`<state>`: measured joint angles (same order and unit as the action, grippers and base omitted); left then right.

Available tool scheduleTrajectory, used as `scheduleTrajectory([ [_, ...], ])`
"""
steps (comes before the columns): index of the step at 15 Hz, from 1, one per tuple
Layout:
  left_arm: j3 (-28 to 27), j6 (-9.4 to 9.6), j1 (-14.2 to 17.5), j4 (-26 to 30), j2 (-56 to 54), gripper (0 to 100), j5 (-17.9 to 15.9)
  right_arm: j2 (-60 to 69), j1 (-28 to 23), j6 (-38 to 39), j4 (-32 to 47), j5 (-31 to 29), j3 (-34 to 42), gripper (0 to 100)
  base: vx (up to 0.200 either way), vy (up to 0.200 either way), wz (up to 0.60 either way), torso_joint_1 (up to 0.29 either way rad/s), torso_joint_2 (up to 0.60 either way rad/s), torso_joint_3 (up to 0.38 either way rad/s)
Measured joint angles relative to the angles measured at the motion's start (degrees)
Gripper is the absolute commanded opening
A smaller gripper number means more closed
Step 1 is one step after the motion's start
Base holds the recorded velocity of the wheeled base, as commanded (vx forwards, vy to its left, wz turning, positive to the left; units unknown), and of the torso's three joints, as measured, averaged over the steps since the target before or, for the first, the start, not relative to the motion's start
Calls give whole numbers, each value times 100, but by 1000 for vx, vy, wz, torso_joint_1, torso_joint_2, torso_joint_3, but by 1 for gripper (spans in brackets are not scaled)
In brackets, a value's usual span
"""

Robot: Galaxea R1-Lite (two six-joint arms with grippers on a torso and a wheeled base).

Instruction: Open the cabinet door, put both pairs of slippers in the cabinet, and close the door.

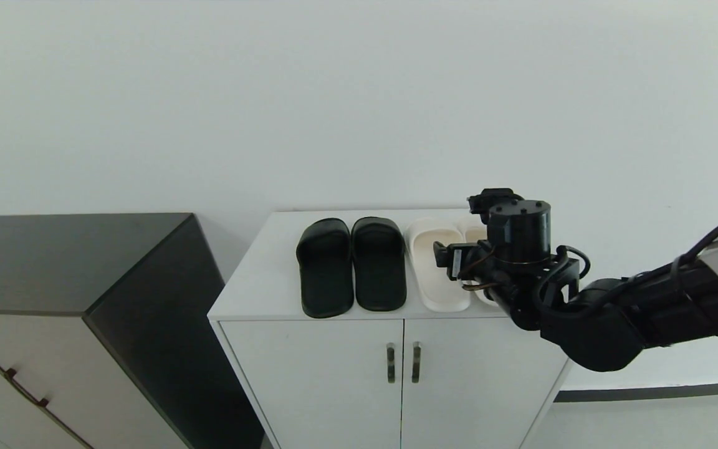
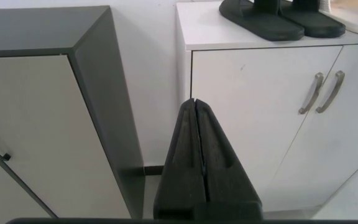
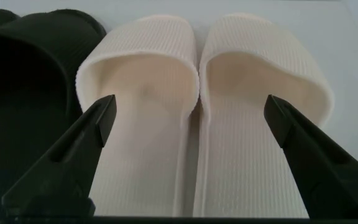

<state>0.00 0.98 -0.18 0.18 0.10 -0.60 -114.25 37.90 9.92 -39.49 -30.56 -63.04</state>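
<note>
White cabinet top [image 1: 259, 274] bears black slippers [image 1: 351, 265] and cream slippers [image 3: 197, 124]; right end effector [image 3: 191, 109] spread wide, empty (left end effector [image 2: 195, 102] closed, empty).

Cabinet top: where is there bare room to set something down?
Free: the strip of white cabinet top between its left edge and the black slippers. Crowded: middle and right, where both pairs lie side by side, the open right gripper at the white slippers.
</note>
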Motion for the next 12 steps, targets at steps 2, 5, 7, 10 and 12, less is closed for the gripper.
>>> scheduleTrajectory([
  [2,0,-18,0,0,0,0,5,-232,-6,-22,-4,0,-208,100,0,0,0,0,0,0],
  [5,0,-24,0,0,0,0,6,-540,-144,-301,10,38,-590,100,0,0,0,0,0,0],
  [7,0,-35,0,0,0,0,5,-711,-254,-333,84,62,-857,100,0,0,0,0,0,0],
  [10,0,-35,0,-2,0,0,6,-872,-345,-333,361,210,-1152,100,0,0,0,0,0,0],
  [12,0,-38,0,-2,0,0,6,-951,-393,-330,468,232,-1336,100,0,0,0,0,0,0],
])
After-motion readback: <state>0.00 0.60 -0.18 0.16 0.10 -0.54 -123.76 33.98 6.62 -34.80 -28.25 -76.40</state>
